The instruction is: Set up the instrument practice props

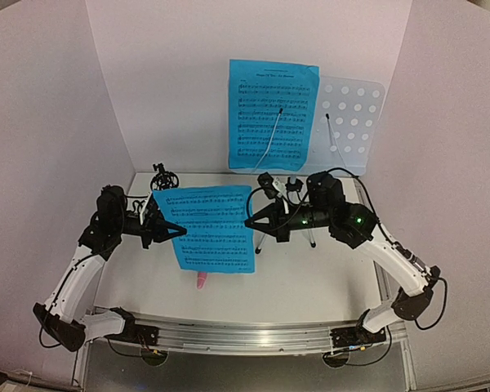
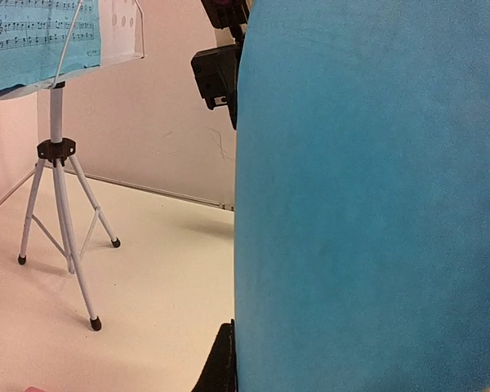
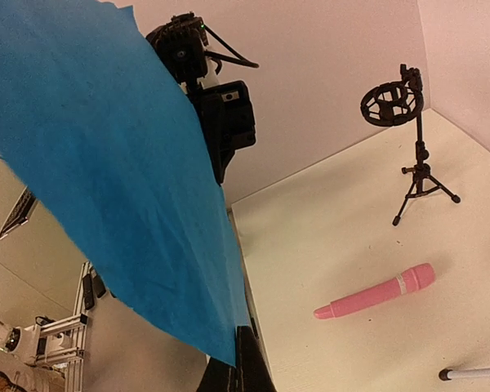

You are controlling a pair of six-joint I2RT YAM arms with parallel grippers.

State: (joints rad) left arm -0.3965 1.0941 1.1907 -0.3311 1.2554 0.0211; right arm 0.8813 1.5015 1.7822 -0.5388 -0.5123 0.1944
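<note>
A bright blue music sheet (image 1: 209, 229) hangs flat above the table between my two grippers. My left gripper (image 1: 182, 232) is shut on its left edge, and my right gripper (image 1: 247, 222) is shut on its right edge. In the left wrist view the sheet (image 2: 367, 204) fills the right side, against one black finger (image 2: 220, 367). In the right wrist view its corner (image 3: 106, 163) meets my shut fingers (image 3: 247, 367). The other music sheet (image 1: 273, 114) rests on the pale perforated music stand (image 1: 353, 122). The pink microphone (image 3: 380, 292) lies on the table, mostly under the held sheet. The black mic holder (image 1: 162, 176) stands back left.
The stand's silver tripod (image 2: 61, 204) stands on the table behind my right arm, with one leg tip (image 3: 474, 373) close to the microphone. White walls (image 1: 171, 82) close in the back and sides. A metal rail (image 1: 245, 335) runs along the near edge.
</note>
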